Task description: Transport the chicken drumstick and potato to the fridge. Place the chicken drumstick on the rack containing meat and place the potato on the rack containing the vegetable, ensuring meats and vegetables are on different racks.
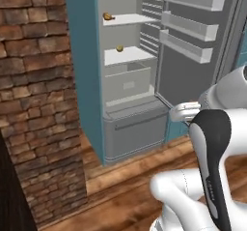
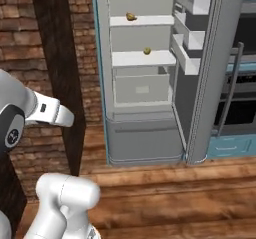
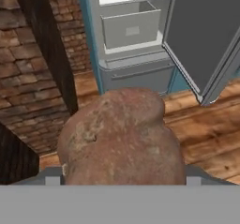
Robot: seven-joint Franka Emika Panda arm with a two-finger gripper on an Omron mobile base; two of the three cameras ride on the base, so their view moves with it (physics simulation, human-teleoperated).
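Potato [image 3: 119, 138] fills hand view, seemingly gripped in wide-spread end effector [image 3: 123, 174] — fingertips hidden, fridge [image 3: 133, 35] open.

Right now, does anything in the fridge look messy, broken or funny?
Nothing stands out. The fridge is open, with the meat on the higher shelf and the vegetable on the lower one, both sitting neatly. The gripper holds the potato.

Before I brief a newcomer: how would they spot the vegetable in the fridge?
Find the open fridge beside the brick wall. Two white shelves sit above its drawer; the vegetable lies on the lower shelf. It is a small yellow knobbly lump, rounder than the orange-yellow piece above.
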